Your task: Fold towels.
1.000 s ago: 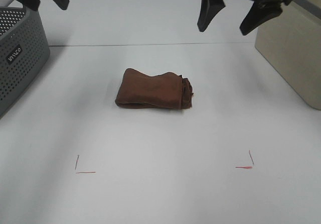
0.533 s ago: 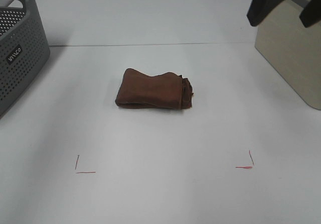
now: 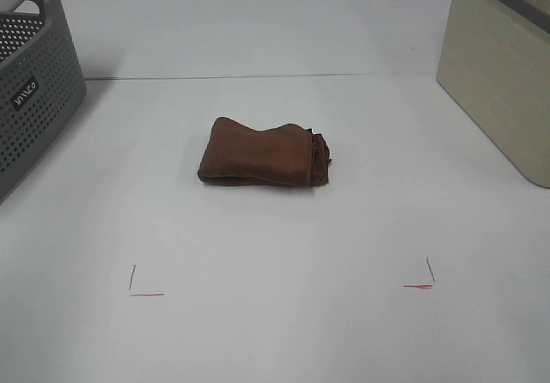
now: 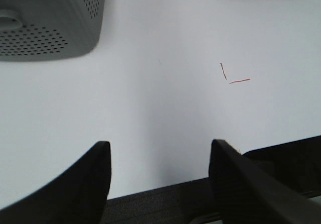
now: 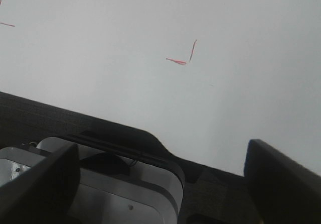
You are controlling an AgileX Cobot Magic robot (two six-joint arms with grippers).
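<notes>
**Towel folded at centre frame, both tools drawn off**

The dark reddish-brown towel [image 3: 264, 154] lies as a compact, layered bundle on the white tabletop [image 3: 275, 331], at the centre of the high view, above the two red corner marks [image 3: 144, 284]. Its right end looks bunched rather than squared, so the fold seems done but untidy. A grey perforated basket [image 3: 34, 82] sits at the upper left, a beige bin [image 3: 498, 82] at the upper right. The left tool [image 4: 160, 176] stands with its jaws spread, empty, over bare tabletop; the right tool [image 5: 160, 184] gapes wide, also empty. Judging by this, little remains beyond perhaps neatening or stowing.
</notes>
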